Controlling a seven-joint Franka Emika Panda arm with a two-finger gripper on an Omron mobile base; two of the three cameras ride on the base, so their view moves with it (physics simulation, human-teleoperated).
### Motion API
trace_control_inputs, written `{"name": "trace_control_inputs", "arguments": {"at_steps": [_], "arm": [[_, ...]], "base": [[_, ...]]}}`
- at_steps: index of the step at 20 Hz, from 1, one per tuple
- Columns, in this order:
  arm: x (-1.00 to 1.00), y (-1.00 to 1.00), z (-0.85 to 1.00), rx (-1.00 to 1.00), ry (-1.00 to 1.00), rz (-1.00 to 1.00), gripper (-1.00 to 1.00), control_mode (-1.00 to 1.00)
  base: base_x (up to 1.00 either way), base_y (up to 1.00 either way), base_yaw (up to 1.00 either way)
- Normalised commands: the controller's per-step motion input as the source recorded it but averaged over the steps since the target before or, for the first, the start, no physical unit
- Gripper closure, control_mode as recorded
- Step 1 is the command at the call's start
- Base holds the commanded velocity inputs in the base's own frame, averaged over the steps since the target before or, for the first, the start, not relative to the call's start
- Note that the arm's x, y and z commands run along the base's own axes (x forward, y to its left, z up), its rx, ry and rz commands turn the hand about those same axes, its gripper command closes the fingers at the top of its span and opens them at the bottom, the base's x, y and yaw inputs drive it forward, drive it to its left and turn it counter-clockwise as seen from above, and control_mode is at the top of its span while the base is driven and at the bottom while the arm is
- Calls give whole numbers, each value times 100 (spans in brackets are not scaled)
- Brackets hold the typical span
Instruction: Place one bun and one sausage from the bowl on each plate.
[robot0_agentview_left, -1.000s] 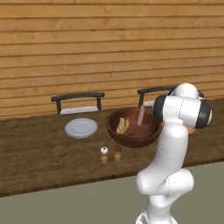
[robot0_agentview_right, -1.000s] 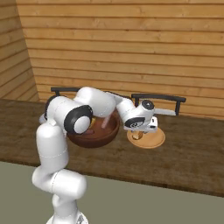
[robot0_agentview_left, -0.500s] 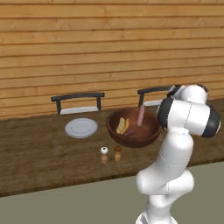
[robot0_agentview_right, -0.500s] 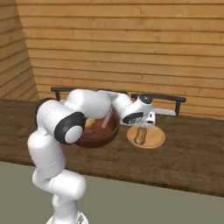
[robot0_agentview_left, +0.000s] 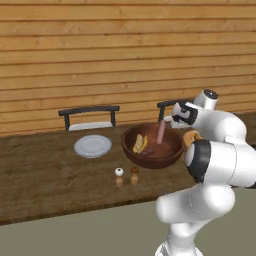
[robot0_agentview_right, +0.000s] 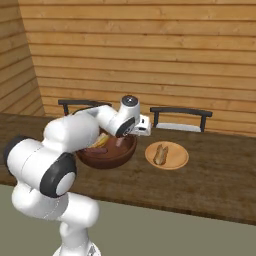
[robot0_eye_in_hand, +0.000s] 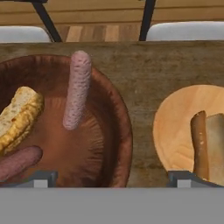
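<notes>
Two plates sit on the table (robot0_agentview_left: 40, 175): a grey-white plate (robot0_agentview_left: 93, 146) left of the wooden bowl (robot0_agentview_left: 152, 145), a tan plate (robot0_agentview_right: 167, 154) on its right holding a bun (robot0_agentview_right: 160, 153). The gripper (robot0_eye_in_hand: 111, 177), fingers wide apart, hovers above the bowl, where a sausage (robot0_eye_in_hand: 77, 89) leans beside another bun (robot0_eye_in_hand: 18, 117).

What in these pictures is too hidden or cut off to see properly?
- Left base view: the robot's arm hides most of the tan plate.
- Right base view: the arm covers much of the bowl and its contents.
- Hand view: the right edge cuts off the plated bun; the left edge cuts a sausage.
</notes>
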Motion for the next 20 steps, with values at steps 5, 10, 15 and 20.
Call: {"name": "trace_control_inputs", "arguments": {"at_steps": [5,10,15,20], "arm": [[28,56,23,0,1,-8,-100,-100],[52,23,-13,0,1,-2,-100,-100],[33,30,-57,0,6,0,-100,-100],[2,5,-62,3,5,-3,-100,-100]], "base": [[0,0,0],[0,0,0],[0,0,0],[0,0,0]]}}
